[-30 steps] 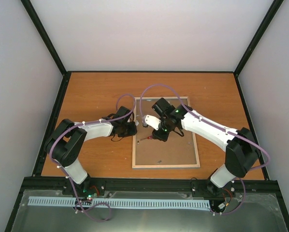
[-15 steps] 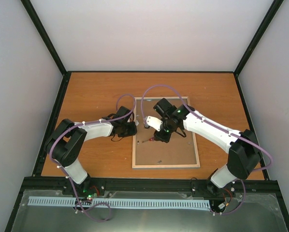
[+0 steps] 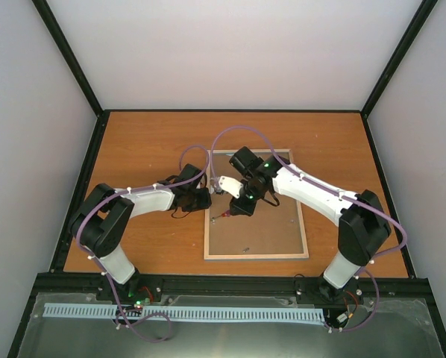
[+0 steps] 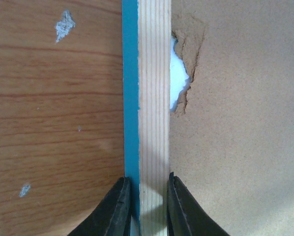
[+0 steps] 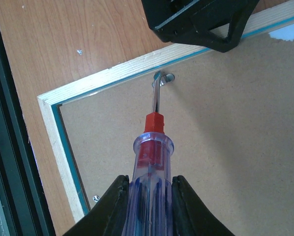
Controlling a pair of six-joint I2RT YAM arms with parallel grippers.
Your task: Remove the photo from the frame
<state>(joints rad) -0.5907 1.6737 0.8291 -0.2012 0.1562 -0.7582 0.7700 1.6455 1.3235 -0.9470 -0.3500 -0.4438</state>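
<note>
1. The right gripper [image 5: 148,196] is clamped on a screwdriver [image 5: 149,162]. Its tip sits at a small metal tab [image 5: 167,77], just inside the frame [image 5: 112,73] rail on the left arm's side.
2. Lever the tab gently off the backing board [image 5: 211,147], keeping the tip low so it does not gouge the board.
3. The left gripper [image 4: 146,196] pinches that same rail, with a finger on each side. A firm hold should stop the frame sliding.
4. The frame lies flat with its back facing up. Its long axis appears to run away from the arm bases.
5. The photo is hidden, presumably inside the frame under the board.

2 arms [image 3: 312,195]: white links, black joints, purple cables [image 3: 234,133], green LEDs [image 3: 267,163], black pincer fingers [image 4: 115,211].
</note>
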